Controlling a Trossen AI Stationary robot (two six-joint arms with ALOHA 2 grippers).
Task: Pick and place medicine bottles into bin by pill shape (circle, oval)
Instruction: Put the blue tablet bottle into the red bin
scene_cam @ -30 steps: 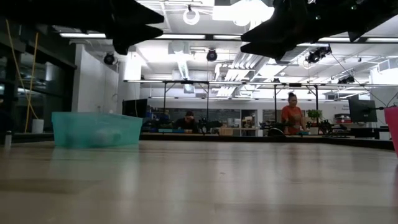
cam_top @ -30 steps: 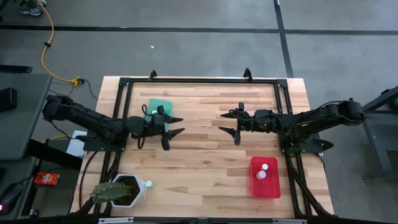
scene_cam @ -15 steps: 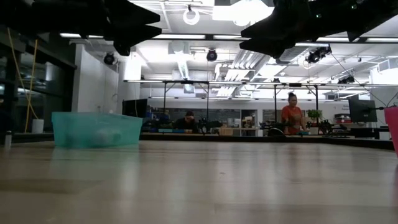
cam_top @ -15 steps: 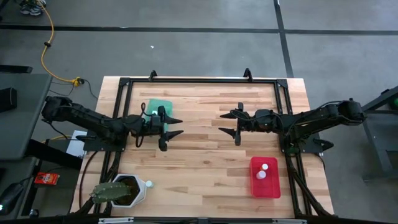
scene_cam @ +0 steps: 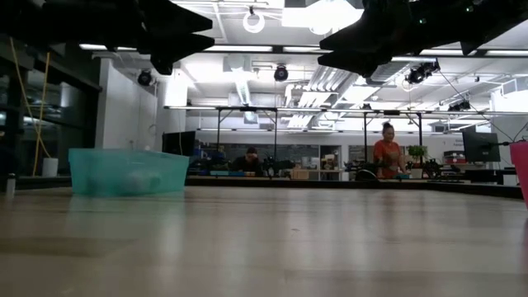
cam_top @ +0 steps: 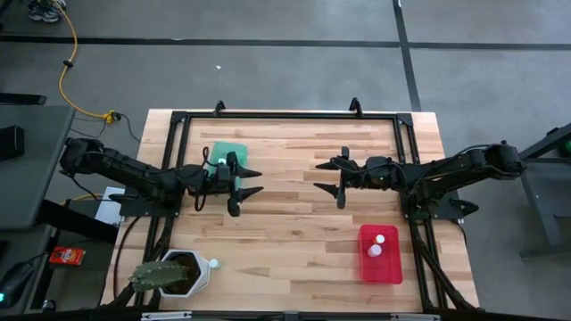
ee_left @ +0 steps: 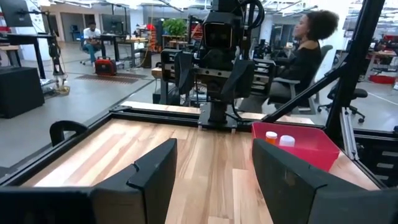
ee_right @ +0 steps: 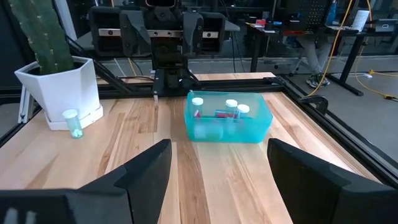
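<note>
High view: both end effectors, left (cam_top: 251, 181) and right (cam_top: 326, 176), hover spread and empty over mid-frame bench (cam_top: 294, 232). Bottles fill the teal bin (ee_right: 229, 116) and red bin (cam_top: 380, 254); one bottle (cam_top: 213, 264) stands lower left beside the cactus pot (cam_top: 178, 272). Sorting seems nearly finished; next, the left arm should reach it.

Robotics lab or workshop, open-plan. Beyond the wooden table (cam_top: 294, 214) with its black frame: more framed workbenches (scene_cam: 272, 140), monitors (scene_cam: 481, 146), exposed ceiling ducts and lights (scene_cam: 247, 70), concrete floor with a yellow cable (cam_top: 67, 67). People sit at benches (scene_cam: 386, 157) behind the table.
</note>
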